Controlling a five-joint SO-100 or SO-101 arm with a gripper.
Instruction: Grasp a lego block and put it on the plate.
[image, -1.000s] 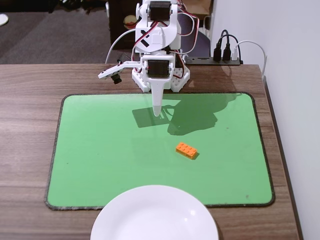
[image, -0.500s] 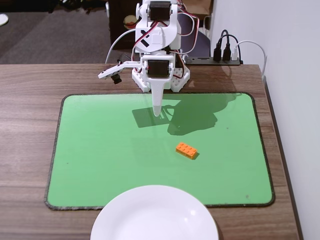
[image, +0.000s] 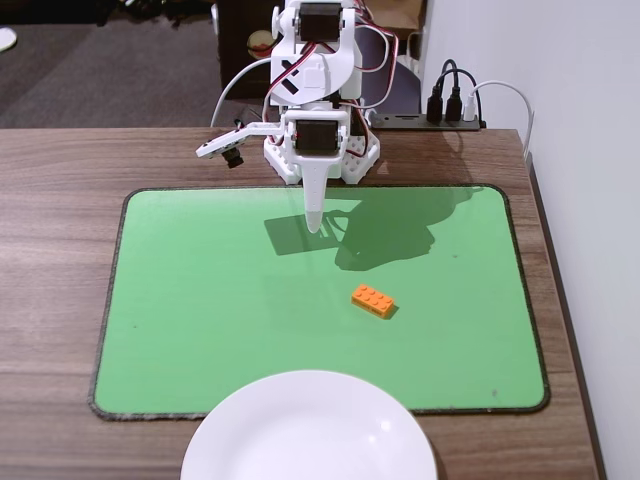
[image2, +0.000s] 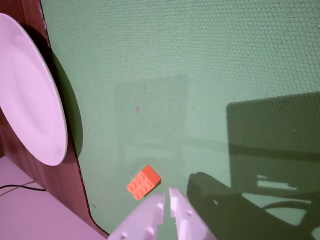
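So the orange lego block (image: 372, 300) is just sitting flat on the green mat (image: 200, 300), studs up, a bit skewed. In the fixed view it's below the fingers (image: 314, 225) and off to their right, well apart from them, with bare mat in between. In the wrist view the block (image2: 143, 182) shows up just past the fingertips (image2: 167, 198) and slightly to their left, near them but not touching.

The fingers are pressed together with only a thin slit between them in the wrist view, and there's nothing in them. From the fixed view they look like one white spike pointing down over the top part of the mat, and I can't tell if the tip touches the mat or hangs just above it.

The white plate (image: 310, 430) is on the far side of the block from the fingers, at the bottom edge of the fixed view, overlapping the mat's near edge and partly cut off by the frame. Nothing on it. In the wrist view the plate (image2: 30, 100) is way off to the left, sitting over the mat's border and the wood.

The arm (image: 312, 80) stands on the brown wood worktop (image: 60, 170) right behind the mat, throwing a dark shadow on the mat to the right of the fingers. A power strip (image: 450, 108) with plugs is behind it by the wall.
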